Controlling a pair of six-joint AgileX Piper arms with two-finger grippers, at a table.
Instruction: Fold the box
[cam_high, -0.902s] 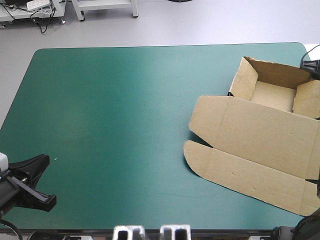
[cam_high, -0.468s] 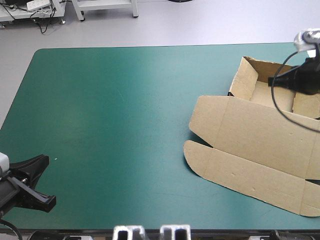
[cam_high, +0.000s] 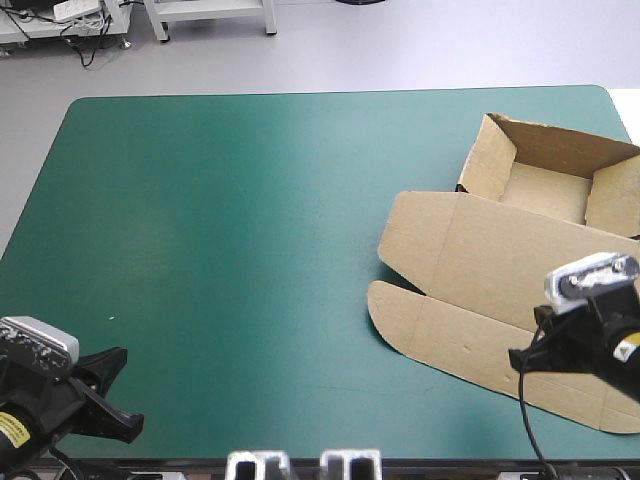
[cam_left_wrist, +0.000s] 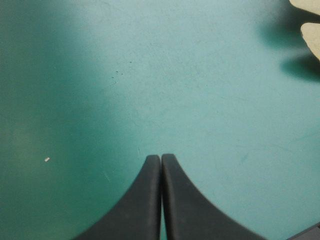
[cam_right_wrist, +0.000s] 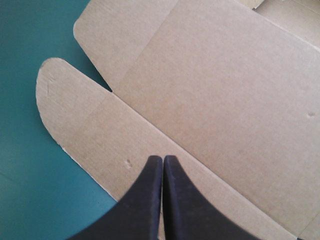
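High view, with both wrist views. The box lies at the right of the frame on the table. Its tray, walls raised, is at upper right. The lid lies flat below the tray, and the rounded flap points left. The box's right side runs to the frame's right edge, close to the table's right edge.

Right gripper: clenched and empty, its fingers meeting in one arch over the flap's strip, just beside the crease that joins flap and lid. Whether the tips touch the board cannot be told.

Left gripper: likewise clenched and empty, at the lower left of the high view. It is over bare table and well apart from the box.

Likely hazards:

(a) Clenched fingers cannot take the flap's edge. If the right gripper comes down as it is, it would only press or push.

(b) The flat board rests loose on a smooth cover and nothing braces it. A sideways push could therefore slide or turn the whole box, perhaps past the table's right edge.

(c) Pressing off the crease could dent the board or bend it in the wrong place.

(d) Dragging the lid could pull the tray's walls out of their tuck.

The distant left gripper cannot check any of these.
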